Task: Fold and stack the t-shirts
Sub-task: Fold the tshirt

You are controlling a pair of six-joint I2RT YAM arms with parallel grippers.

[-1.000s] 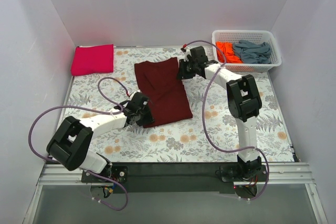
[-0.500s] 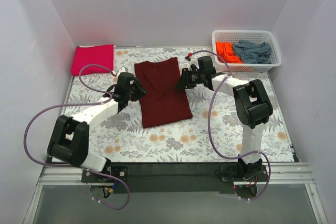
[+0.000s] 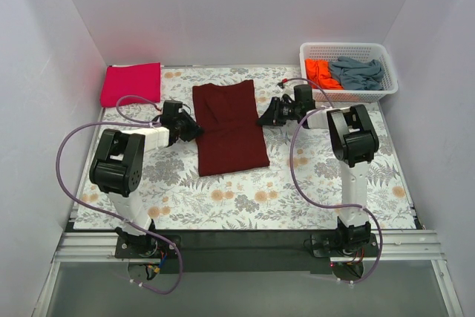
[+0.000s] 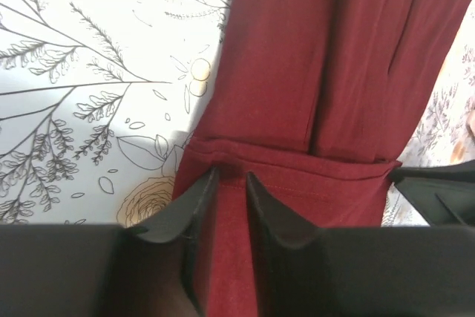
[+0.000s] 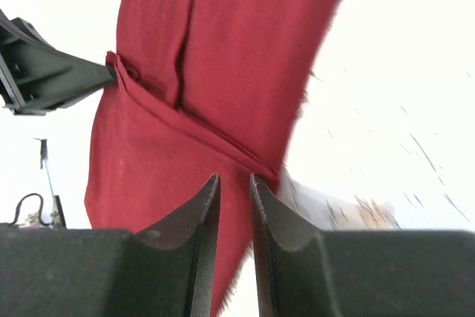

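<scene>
Floral table cloth [image 3: 223,198] covered the bench, with the maroon t-shirt [image 3: 230,128] lying lengthwise at its middle. At its left edge the left gripper [image 3: 194,128] pinched the fabric. The right gripper [image 3: 265,119] pinched the right edge, and a crease ran between them. Both arms reached low and inward from opposite sides.

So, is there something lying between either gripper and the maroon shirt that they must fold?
Nothing visible. The left gripper sits at the left edge of the maroon shirt, the right gripper near its right edge. Both wrist views show only red cloth directly ahead of the fingertips.
</scene>
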